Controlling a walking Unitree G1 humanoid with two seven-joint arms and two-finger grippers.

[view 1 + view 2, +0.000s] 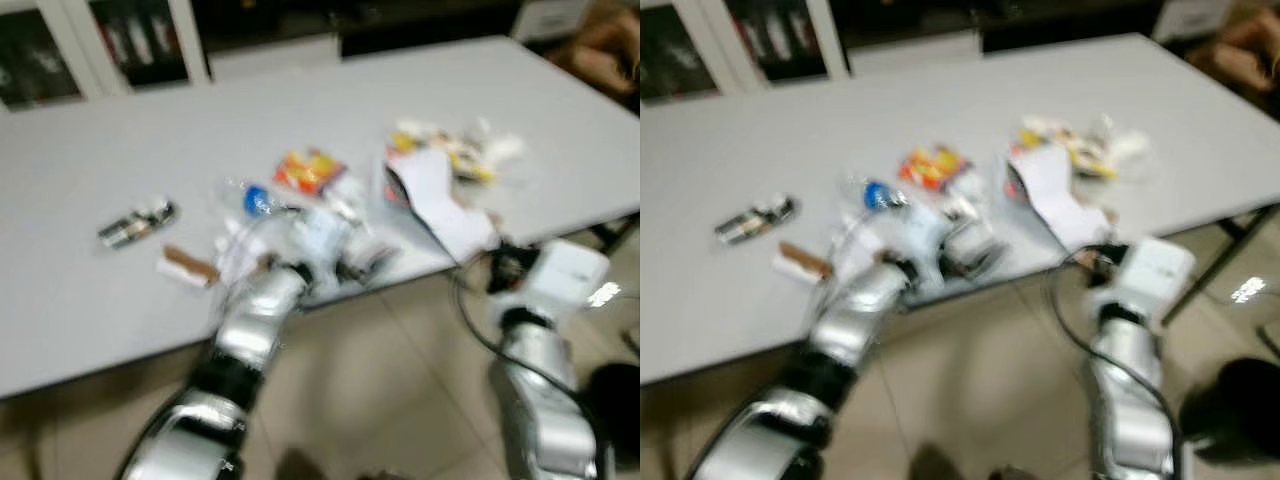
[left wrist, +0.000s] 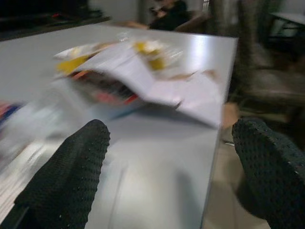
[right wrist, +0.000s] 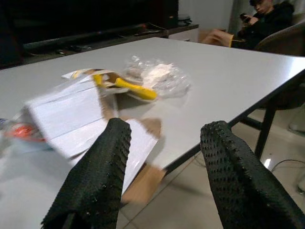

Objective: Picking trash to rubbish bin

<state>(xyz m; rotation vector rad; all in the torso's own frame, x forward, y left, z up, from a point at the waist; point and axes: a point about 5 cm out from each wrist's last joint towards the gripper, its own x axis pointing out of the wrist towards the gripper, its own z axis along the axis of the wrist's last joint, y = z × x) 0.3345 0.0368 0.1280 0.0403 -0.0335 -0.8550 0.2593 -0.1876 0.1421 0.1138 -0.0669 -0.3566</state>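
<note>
Trash lies along the near edge of a white table (image 1: 120, 150): a white folded paper (image 1: 440, 200), yellow and clear wrappers (image 1: 455, 145), a red-yellow packet (image 1: 308, 170), a clear bottle with a blue cap (image 1: 258, 200), a brown cardboard scrap (image 1: 188, 265) and a dark wrapper (image 1: 137, 225). My left gripper (image 2: 174, 138) is open just above the table edge, facing the white paper (image 2: 143, 76), with nothing between its fingers. My right gripper (image 3: 167, 138) is open at the table's edge before the white paper (image 3: 71, 119) and a clear bag (image 3: 155, 76). The head views are blurred.
A dark round object (image 1: 1230, 410) stands on the tiled floor at the lower right, beside my right arm. A seated person (image 3: 267, 19) is beyond the table's far end. Chairs (image 2: 271, 71) and a table leg (image 3: 264, 133) stand near that end. Cabinets (image 1: 120, 40) line the back wall.
</note>
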